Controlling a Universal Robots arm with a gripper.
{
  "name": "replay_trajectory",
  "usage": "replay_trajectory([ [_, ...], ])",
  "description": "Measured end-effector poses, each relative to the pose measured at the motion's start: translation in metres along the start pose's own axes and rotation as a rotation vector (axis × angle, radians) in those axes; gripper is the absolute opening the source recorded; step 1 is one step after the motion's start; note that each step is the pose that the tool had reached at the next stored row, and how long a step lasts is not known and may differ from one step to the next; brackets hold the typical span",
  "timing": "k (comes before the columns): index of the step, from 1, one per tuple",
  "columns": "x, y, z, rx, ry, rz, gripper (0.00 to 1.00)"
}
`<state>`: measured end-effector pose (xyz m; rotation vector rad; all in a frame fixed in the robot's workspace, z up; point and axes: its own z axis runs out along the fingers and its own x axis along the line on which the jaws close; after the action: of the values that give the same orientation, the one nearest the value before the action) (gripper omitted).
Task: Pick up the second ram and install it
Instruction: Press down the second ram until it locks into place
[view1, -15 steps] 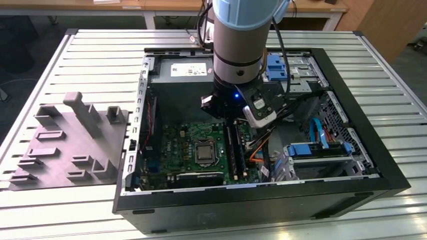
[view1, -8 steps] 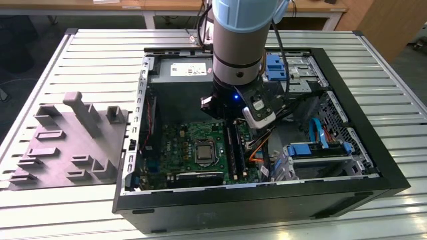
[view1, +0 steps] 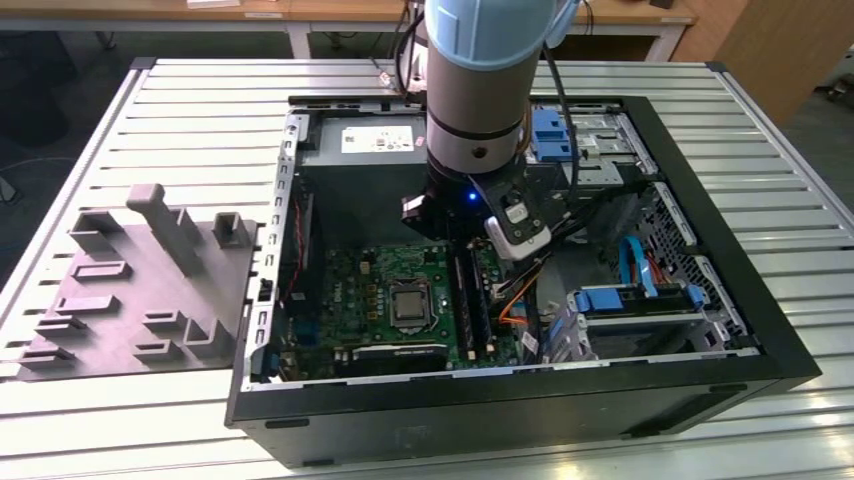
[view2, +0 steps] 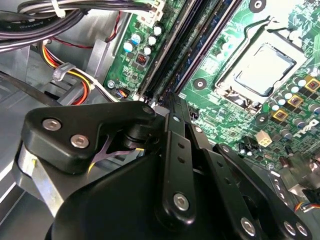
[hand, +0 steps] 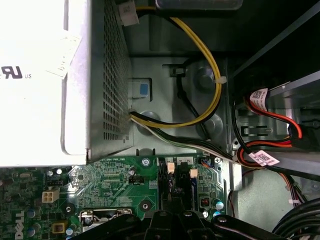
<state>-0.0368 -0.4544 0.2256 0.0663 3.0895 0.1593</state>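
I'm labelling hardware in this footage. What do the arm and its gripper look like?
The arm is a thick cylinder, pale blue on top, silver-grey below, with black cables alongside and a small blue light near the wrist. The gripper is matte black, built of flat linkage bars joined by silver screws.

Robotics lab or workshop: an opened computer case (view1: 667, 385) sits on a slatted metal desk (view1: 200, 110), a grey fixture block (view1: 134, 290) beside the case, wooden workbenches (view1: 307, 15) behind it.
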Motion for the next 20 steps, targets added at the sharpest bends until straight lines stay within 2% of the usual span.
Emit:
replay_trajectory([
  [20, 0.0003, -0.0007, 0.0065, -0.0002, -0.0001, 0.0, 0.1],
])
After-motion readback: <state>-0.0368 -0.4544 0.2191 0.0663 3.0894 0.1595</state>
